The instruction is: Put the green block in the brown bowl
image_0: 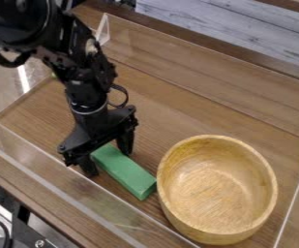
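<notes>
At the lower right of the frame sits the brown bowl [218,186], round and wooden, nothing visible inside it. Just to its left, near the bottom centre, the green block [125,171] lies flat on the wooden table [217,92], angled toward the lower right. The black gripper [100,147] points down over the block's upper-left end, its jaws spread wide to either side of it, not clamped. Behind, clear walls [22,145] ring the table.
</notes>
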